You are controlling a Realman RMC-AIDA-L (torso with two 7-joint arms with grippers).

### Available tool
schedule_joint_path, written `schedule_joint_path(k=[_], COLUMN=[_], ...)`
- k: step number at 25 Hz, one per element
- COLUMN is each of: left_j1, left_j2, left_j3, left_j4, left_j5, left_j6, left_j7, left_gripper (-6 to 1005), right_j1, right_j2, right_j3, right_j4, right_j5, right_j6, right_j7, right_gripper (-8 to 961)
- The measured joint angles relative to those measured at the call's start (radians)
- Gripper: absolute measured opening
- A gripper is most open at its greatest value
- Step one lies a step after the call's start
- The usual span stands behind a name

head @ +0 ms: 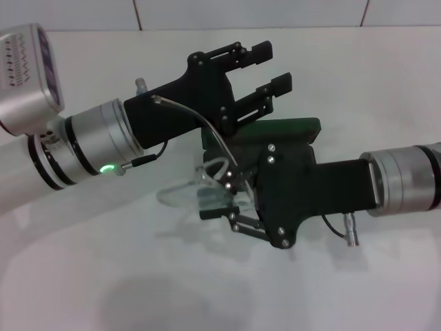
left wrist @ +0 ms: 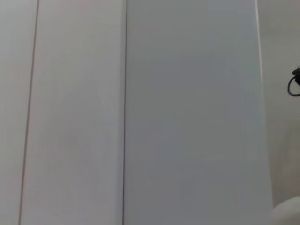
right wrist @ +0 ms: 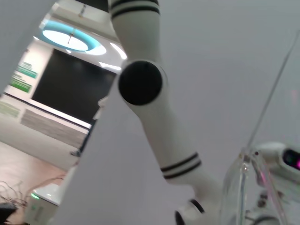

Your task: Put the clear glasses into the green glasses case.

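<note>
The clear glasses (head: 185, 194) are at the middle of the head view, with my right gripper (head: 215, 201) shut on their frame; one transparent lens sticks out to the left of the fingers. A clear curved part of the glasses (right wrist: 238, 187) also shows close up in the right wrist view. The green glasses case (head: 295, 128) lies just behind, mostly hidden by both grippers, so I cannot tell how its lid stands. My left gripper (head: 272, 67) hovers open above the case with nothing between its fingers.
Everything sits on a white table (head: 103, 276) with a tiled wall (head: 207, 14) behind it. The left wrist view shows mostly white panels (left wrist: 187, 117). My left arm (right wrist: 150, 117) fills the middle of the right wrist view.
</note>
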Motion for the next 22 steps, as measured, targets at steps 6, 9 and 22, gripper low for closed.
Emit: schedule_joint_path(k=[6, 9, 22], left_j1=[-0.003, -0.003, 0.000], left_j2=[0.002, 0.003, 0.004], left_j3=[0.000, 0.000, 0.000], left_j4=[0.002, 0.002, 0.003], left_j5=[0.006, 0.007, 0.005], left_j6=[0.017, 0.029, 0.058], left_j7=[-0.006, -0.005, -0.008], left_gripper=[572, 573, 576], right_j1=[-0.008, -0.007, -0.008], right_j2=[0.000, 0.000, 0.000], right_j3=[-0.002, -0.010, -0.065], right_j4=[0.001, 0.000, -0.008], right_j5=[0.054, 0.058, 0.066], right_j6=[0.061, 0.082, 0.193], right_j7=[0.006, 0.012, 0.016], right_gripper=[124, 123, 123])
